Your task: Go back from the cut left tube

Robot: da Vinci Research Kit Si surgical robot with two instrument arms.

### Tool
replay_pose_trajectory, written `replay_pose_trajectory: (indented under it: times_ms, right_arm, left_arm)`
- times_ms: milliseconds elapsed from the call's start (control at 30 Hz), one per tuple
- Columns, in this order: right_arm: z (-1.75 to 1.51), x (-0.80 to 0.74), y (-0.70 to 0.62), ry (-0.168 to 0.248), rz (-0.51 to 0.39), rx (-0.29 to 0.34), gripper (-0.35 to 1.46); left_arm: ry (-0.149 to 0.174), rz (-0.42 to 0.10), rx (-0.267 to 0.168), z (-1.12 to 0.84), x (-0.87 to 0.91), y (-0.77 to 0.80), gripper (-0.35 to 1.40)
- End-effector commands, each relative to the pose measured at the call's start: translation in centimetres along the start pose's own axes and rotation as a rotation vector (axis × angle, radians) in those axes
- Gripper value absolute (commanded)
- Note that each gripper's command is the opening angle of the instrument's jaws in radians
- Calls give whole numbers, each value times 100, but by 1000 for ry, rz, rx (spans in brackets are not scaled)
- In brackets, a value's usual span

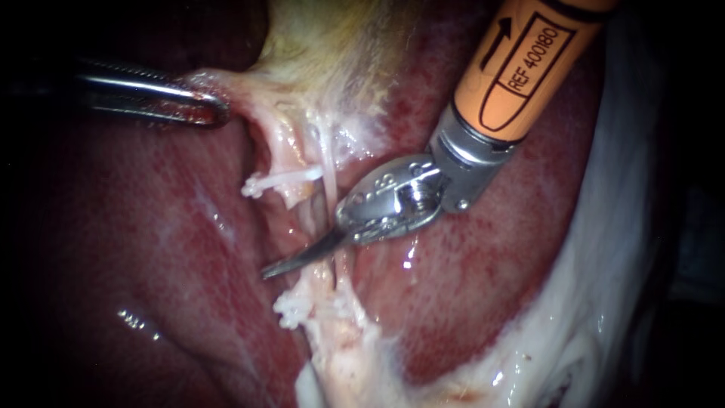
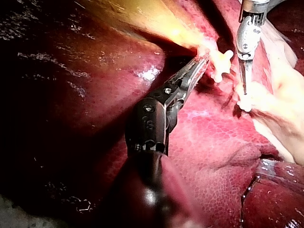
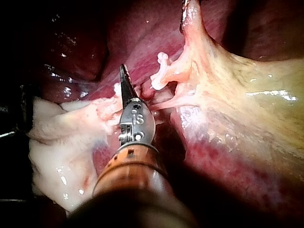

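My right instrument (image 1: 273,270) comes in on an orange shaft from the upper right, its curved blades shut into one thin point. The point lies in the gap between two white clips, the upper clip (image 1: 281,180) and the lower clip (image 1: 290,309), each on a stump of the cut left tube. A thin pale tube (image 1: 330,172) still runs just right of them, crossing the blades. In the right wrist view the blades (image 3: 124,80) sit beside the clipped stump (image 3: 161,71). My left instrument (image 1: 205,106) is shut on the gallbladder's pale edge (image 1: 249,91), holding it taut; its jaws (image 2: 197,66) show this too.
Dark red liver (image 1: 136,249) surrounds the site on both sides. The yellowish gallbladder (image 1: 332,45) rises above the clips. Pale fatty tissue (image 1: 340,363) and a white membrane (image 1: 619,227) lie below and to the right.
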Motion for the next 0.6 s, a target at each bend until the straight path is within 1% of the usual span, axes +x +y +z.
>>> replay_pose_trajectory:
  times_ms: [33,67,100,133,167,200,267,300,333,500,567,600]
  right_arm:
    - [0,0,0,4,0,5,-35]
    - [0,0,0,16,-1,5,-28]
    - [0,0,0,31,-2,7,21]
    - [1,0,0,52,8,3,57]
    - [1,1,0,71,24,-7,89]
    - [1,1,0,90,35,-20,114]
    - [1,2,1,137,53,-54,131]
    - [1,2,1,157,59,-65,136]
    - [0,2,1,164,59,-73,138]
    - [-2,1,-1,164,60,-76,140]
    - [-7,-1,-6,165,60,-84,140]
    - [-10,-2,-9,167,60,-100,141]
  left_arm:
    - [0,0,-1,0,0,0,-35]
    - [0,0,-1,0,0,0,-35]
    - [0,0,-1,0,0,0,-35]
    - [0,0,-1,0,-1,-1,-35]
    - [0,0,-1,0,-1,-1,-35]
    - [0,0,-1,0,-1,-1,-35]
    - [0,1,-1,0,-1,-1,-35]
    - [0,1,-1,0,-1,-2,-35]
    - [0,1,-1,0,-1,-2,-35]
    - [0,1,-1,0,-1,-2,-35]
    - [0,1,-2,0,-1,-3,-35]
    - [0,1,-2,0,-1,-3,-35]
